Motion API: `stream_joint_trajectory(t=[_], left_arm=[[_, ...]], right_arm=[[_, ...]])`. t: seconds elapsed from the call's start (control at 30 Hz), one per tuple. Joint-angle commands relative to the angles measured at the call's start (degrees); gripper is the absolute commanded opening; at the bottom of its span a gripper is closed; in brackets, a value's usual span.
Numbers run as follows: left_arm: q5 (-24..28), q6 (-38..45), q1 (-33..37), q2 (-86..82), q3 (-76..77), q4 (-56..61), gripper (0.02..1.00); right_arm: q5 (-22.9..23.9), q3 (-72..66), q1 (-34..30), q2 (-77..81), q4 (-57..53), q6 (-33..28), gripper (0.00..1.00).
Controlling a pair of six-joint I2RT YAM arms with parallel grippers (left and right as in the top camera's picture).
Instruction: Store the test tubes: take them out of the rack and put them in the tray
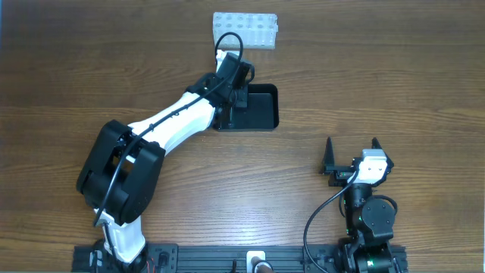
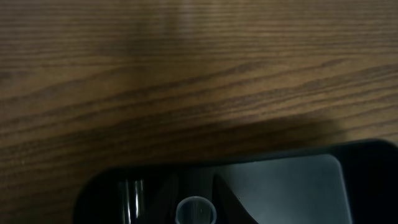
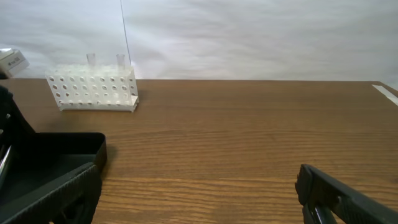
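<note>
Right wrist view: two racked tubes (image 3: 91,60)

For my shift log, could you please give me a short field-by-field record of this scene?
rack: white, at the far edge of the table
test tubes: two standing in the rack
tray: black, just nearer than the rack
left end effector: at the tray's left end, a tube rim by it
right end effector: open, empty, over bare table
</note>
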Motion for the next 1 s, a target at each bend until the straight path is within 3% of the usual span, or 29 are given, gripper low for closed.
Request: stream_joint_trajectory(t=[0.03,0.1,0.27,0.5,0.7,0.8,1.0], left_arm=[[0.7,-0.9,0.1,0.5,-0.2,-0.1,0.141],[0.7,-0.9,0.1,0.5,-0.2,0.2,0.169],[0.5,-0.9,0.3,0.2,-0.2,0.7,0.406],[-7.9,1.6,0.2,-12.4,-0.2,1.7,0.430],[-9.4,16.9,3.7,-29.4,-0.2,7.6,0.831],[-5.1,22.5,8.7,-38.4,-1.7,7.7,0.941],[7.1,26.4,20.9,-53.9,-14.4,14.3,0.996]], right_arm=[[0.8,-0.3,0.3,0.0,-0.2,0.1,0.991],[0.8,-0.3,0.3,0.0,-0.2,0.1,0.991],[0.8,-0.3,0.3,0.0,-0.2,0.1,0.991],[0.8,-0.3,0.3,0.0,-0.2,0.1,0.991],[0.8,-0.3,0.3,0.0,-0.2,0.1,0.991],[0.8,-0.3,0.3,0.0,-0.2,0.1,0.993],[0.8,-0.3,0.3,0.0,-0.2,0.1,0.993]])
